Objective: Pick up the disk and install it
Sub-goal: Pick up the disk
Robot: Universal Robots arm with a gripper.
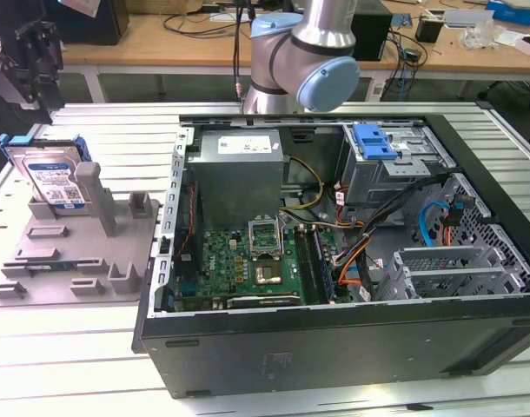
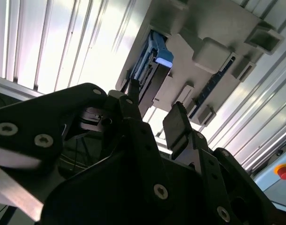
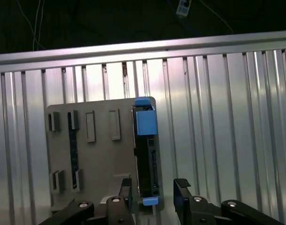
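Observation:
The disk (image 1: 52,176) leans upright in a slot of a grey holder block (image 1: 74,256) at the exterior view's left, its white-and-blue label facing out and a blue carrier around it. Above it hangs my gripper (image 1: 29,82), clear of the disk. In both wrist views the disk (image 3: 146,154) (image 2: 154,70) appears edge-on as a dark slab with blue ends. My gripper (image 3: 154,190) (image 2: 152,119) stands open, one finger (image 3: 125,190) on either side of the disk's line, with nothing held.
An open computer case (image 1: 334,347) lies at the exterior view's right, with a motherboard (image 1: 256,261), cables and a grey drive cage (image 1: 395,178) topped by a blue bracket (image 1: 374,141). The arm's base (image 1: 291,52) stands behind it. Everything rests on a ribbed metal table (image 3: 227,117).

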